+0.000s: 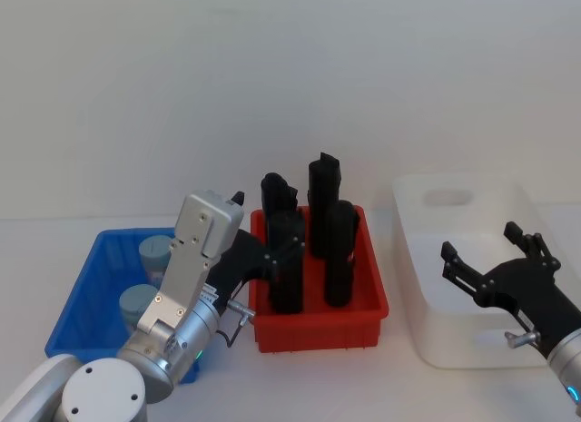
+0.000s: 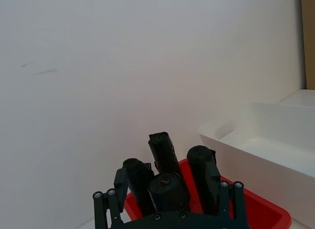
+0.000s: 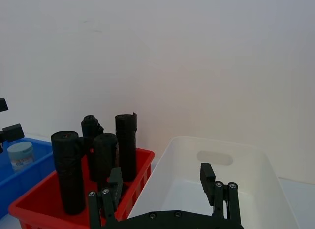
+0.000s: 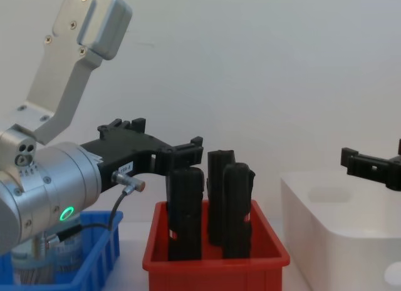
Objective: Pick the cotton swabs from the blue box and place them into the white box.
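The left end effector [image 1: 266, 225] has its fingers spread wide apart with nothing between them. It hangs above the seam where the blue box [image 1: 91, 286] meets the red bin [image 1: 318, 329], about level with the tops of the black blocks [image 1: 289, 269]. It points right and far, across the bin.

The right end effector [image 1: 486, 245] is also spread open and empty. It hovers over the near right part of the white box [image 1: 404, 213], above the rim.

Two tubs of cotton swabs [image 1: 154, 251] sit in the blue box at the left of the counter [image 1: 45, 236], one farther back and one nearer, both close to the box's right wall (the left arm partly covers them). The red bin stands just right of the blue box and holds four upright black blocks. The white box sits at the far right, near the bin but not touching it, and its visible inside is bare.
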Available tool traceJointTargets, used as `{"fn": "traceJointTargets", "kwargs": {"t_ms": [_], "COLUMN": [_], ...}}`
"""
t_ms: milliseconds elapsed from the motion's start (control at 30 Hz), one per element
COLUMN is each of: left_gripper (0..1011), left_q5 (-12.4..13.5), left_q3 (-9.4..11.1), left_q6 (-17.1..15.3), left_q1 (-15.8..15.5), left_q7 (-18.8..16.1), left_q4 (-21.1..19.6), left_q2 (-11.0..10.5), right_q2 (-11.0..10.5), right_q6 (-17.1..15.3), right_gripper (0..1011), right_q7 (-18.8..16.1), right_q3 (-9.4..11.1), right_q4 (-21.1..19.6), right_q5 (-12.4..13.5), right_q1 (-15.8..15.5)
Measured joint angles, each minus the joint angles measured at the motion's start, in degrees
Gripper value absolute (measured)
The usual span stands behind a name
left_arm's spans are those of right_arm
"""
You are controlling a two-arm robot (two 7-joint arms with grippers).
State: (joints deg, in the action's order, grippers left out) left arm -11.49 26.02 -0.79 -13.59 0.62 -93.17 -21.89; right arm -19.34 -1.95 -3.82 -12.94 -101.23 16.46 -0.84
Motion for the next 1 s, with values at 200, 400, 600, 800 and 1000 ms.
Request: {"fn": "traceJointTargets", "kwargs": {"t_ms": [200,400,600,800,1000], "left_gripper": [1004,1004,1004,1004,1004], "left_q5": [0.0,0.0,0.0,0.0,0.0], "left_q3": [0.0,0.0,0.0,0.0,0.0], "left_q6": [0.0,0.0,0.0,0.0,0.0], "left_q1": [0.0,0.0,0.0,0.0,0.0], "left_q7": [0.0,0.0,0.0,0.0,0.0], "left_q4": [0.0,0.0,0.0,0.0,0.0], "left_q2": [0.0,0.0,0.0,0.0,0.0], "right_q2": [0.0,0.0,0.0,0.0,0.0], "right_q6": [0.0,0.0,0.0,0.0,0.0], "right_gripper": [1002,1002,1002,1001,1001], "right_q7": [0.0,0.0,0.0,0.0,0.0], "right_q3": [0.0,0.0,0.0,0.0,0.0], "right_q4": [0.0,0.0,0.0,0.0,0.0], "right_q5": [0.0,0.0,0.0,0.0,0.0], "right_q1": [0.0,0.0,0.0,0.0,0.0]}}
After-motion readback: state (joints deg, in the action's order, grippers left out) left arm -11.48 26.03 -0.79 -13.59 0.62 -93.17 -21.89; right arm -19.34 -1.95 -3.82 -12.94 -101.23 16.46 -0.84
